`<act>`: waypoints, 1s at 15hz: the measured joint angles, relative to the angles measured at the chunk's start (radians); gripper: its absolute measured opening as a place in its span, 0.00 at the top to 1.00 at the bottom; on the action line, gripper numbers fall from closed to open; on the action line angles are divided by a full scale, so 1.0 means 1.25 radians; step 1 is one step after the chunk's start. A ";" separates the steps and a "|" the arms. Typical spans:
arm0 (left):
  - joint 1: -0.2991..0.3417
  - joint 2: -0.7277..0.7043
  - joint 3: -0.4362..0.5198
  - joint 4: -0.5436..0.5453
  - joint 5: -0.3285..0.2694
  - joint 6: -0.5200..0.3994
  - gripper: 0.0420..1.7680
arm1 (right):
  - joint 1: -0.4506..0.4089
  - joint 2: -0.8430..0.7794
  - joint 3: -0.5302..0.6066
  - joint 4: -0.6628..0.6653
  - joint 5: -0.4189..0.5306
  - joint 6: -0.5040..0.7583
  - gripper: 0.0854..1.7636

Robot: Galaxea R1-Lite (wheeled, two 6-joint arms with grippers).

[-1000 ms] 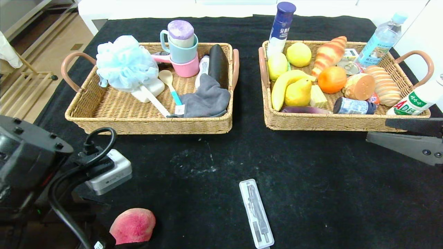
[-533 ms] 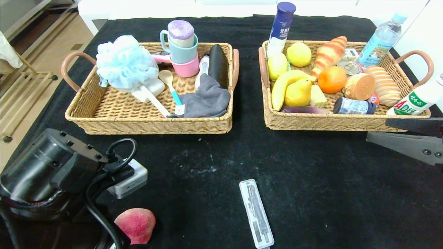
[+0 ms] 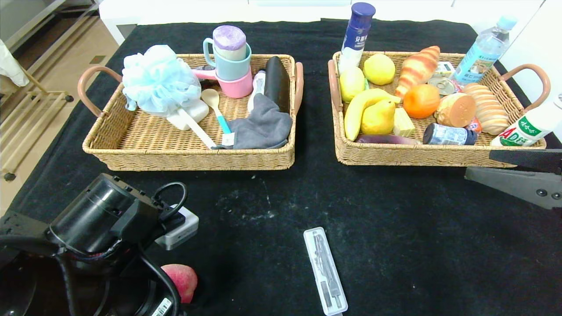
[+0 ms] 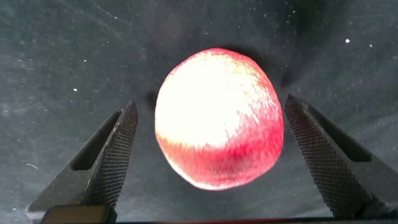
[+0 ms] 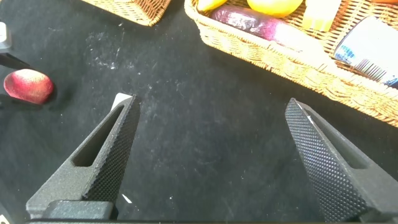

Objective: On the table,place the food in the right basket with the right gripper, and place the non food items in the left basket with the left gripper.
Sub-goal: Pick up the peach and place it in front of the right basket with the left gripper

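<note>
Our left pincer (image 4: 208, 155) hangs wide open over the red peach (image 4: 219, 118), which lies on the black bench (image 3: 395, 241) between its two fingers, touching neither. Our right pincer (image 5: 211, 162) waits open beside the right basket (image 3: 347, 153), the compass case (image 3: 325, 270) well apart.

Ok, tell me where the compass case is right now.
In the head view the compass case lies on the table at its near edge, around the middle, right of the peach.
</note>
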 joint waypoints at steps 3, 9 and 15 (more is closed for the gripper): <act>0.001 0.012 0.000 0.000 0.000 -0.003 0.03 | 0.000 0.000 0.000 0.000 0.000 0.000 0.03; 0.001 0.024 -0.002 0.000 0.000 -0.017 0.03 | 0.000 0.001 0.000 0.000 0.000 0.000 0.03; 0.000 0.023 -0.001 0.000 0.000 -0.016 0.37 | 0.000 0.002 0.000 0.000 0.000 0.000 0.03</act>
